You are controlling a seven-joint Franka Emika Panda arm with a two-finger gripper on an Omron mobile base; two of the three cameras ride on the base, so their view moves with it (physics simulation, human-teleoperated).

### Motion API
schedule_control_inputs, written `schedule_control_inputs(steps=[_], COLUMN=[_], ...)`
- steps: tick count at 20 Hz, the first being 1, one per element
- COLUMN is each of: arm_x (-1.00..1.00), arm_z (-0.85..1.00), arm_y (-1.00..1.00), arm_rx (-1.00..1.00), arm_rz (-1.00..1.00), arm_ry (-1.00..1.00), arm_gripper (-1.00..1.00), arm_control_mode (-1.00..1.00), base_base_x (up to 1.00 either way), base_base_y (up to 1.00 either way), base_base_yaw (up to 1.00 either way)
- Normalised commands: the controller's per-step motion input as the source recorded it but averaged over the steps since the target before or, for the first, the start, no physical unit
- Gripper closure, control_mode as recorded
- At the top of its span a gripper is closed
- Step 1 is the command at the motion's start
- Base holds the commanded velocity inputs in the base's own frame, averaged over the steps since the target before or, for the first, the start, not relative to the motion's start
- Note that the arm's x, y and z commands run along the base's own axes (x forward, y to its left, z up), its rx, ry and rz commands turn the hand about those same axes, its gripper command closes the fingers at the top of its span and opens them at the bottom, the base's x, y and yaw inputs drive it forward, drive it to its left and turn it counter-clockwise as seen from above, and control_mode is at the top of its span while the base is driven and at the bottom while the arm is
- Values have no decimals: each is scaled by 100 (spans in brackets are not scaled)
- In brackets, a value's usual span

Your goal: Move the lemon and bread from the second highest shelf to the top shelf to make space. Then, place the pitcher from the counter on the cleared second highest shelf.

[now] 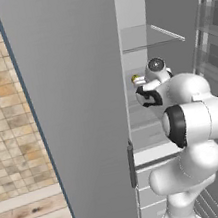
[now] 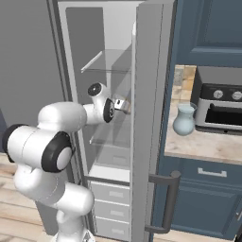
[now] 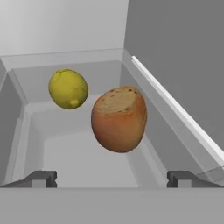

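I see the second highest shelf, clear glass, spread ahead of my gripper, whose fingers stand wide apart and empty. The bread rests just ahead, centred between them; the lemon sits farther back and left, apart from it. The shelf's pale rim runs along the right. The top shelf hangs above. The pitcher stands on the counter, well right.

I count 1 lemon, 1 bread roll, 1 pitcher on the counter, 1 oven, approx. 3 fridge drawers.
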Motion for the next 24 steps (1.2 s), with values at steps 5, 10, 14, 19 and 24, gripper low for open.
schedule_control_inputs(steps=[5, 10, 14, 19, 24], arm_x=[32, 34, 35, 33, 28], arm_z=[-25, -15, -11, -13, -18], arm_y=[-12, -11, -12, -6, -5], arm_rx=[0, 0, 0, 0, 0], arm_rz=[0, 0, 0, 0, 0], arm_ry=[0, 0, 0, 0, 0], arm_gripper=[-100, -100, -100, -100, -100], arm_control_mode=[-100, -100, -100, -100, -100], base_base_x=[0, 0, 0, 0, 0], base_base_y=[0, 0, 0, 0, 0], base_base_yaw=[0, 0, 0, 0, 0])
